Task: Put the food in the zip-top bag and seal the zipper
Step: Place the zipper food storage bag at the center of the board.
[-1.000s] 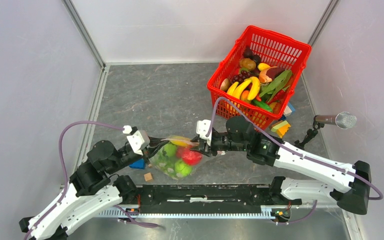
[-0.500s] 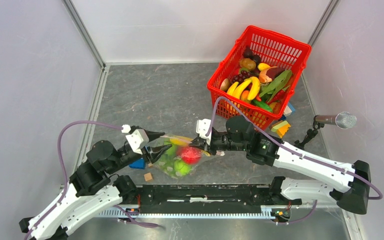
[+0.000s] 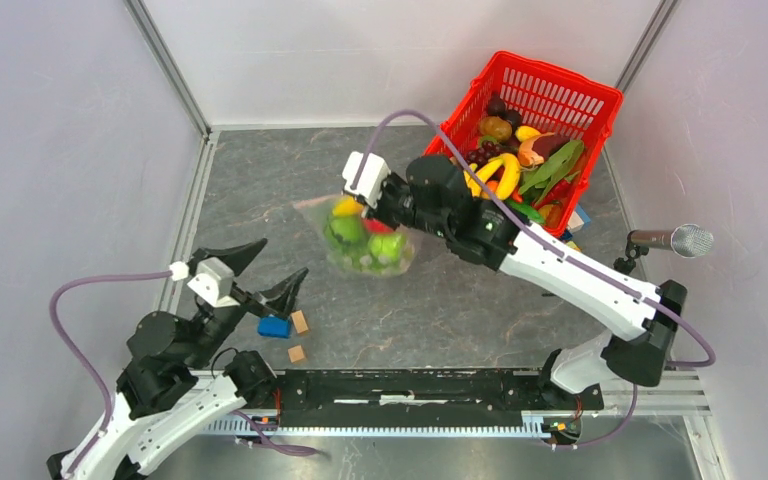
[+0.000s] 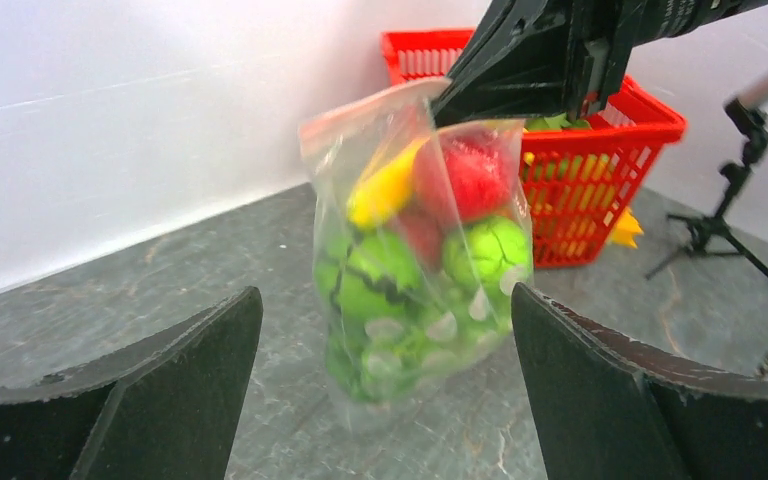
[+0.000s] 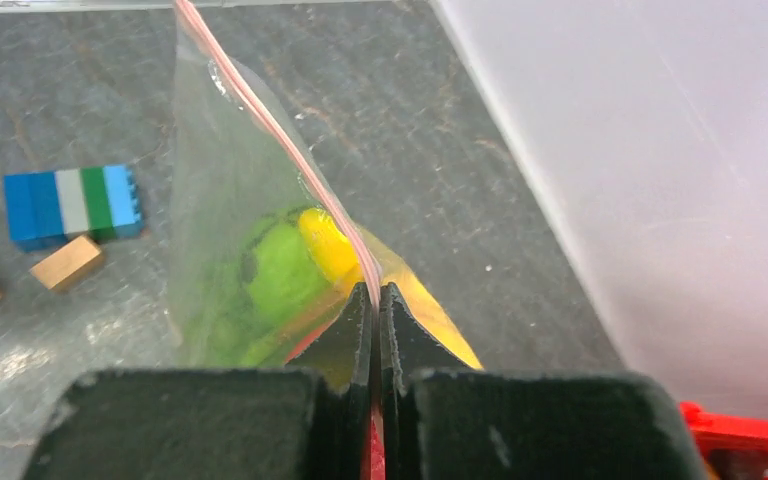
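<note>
Grey tabletop [image 3: 290,170] from above: your right gripper [image 3: 358,200] held the zip-top bag [image 3: 370,250] by its mouth beside the red basket [image 3: 563,74]; your left gripper [image 3: 265,272], spread wide, sat well apart, near-left of it. Left wrist showed the food [image 4: 380,275] inside, bag dead ahead. Right wrist showed jaws pressed on the zipper [image 5: 260,110], which ran straight away from them.

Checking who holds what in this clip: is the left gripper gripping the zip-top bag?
No, the left gripper is open and apart from the zip-top bag, which hangs from the shut right gripper alone.
</note>
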You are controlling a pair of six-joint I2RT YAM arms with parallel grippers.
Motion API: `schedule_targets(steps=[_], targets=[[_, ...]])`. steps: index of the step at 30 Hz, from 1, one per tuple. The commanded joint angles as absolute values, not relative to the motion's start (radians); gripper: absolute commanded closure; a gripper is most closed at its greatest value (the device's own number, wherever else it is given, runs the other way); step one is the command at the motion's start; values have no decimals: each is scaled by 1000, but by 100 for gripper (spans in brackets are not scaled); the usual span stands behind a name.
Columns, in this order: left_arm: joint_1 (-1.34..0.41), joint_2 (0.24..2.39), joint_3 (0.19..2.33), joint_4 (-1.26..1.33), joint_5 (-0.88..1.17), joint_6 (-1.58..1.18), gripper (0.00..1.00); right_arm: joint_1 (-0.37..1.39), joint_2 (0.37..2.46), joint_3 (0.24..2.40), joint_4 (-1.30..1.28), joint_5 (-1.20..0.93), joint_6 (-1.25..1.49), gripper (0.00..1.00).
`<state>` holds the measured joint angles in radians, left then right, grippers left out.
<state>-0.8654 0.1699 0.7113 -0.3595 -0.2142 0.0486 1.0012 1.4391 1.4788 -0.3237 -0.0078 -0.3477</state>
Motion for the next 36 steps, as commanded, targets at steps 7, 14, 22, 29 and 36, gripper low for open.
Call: schedule_targets(steps=[7, 14, 22, 29, 36], targets=[[-863, 10, 650, -290, -492, 11, 0, 996, 1390, 1292, -353, -217, -391, 100], [-862, 96, 677, -303, -451, 10, 0, 1056, 1339, 1145, -325, -334, -335, 100], [-862, 193, 704, -341, -396, -13, 0, 1060, 1309, 1126, -343, -447, -345, 86], [-862, 240, 716, -351, -370, -24, 0, 1060, 1161, 1030, -311, -500, -338, 54], [-863, 301, 729, -369, -367, -52, 0, 1060, 974, 822, -124, -194, -189, 21]])
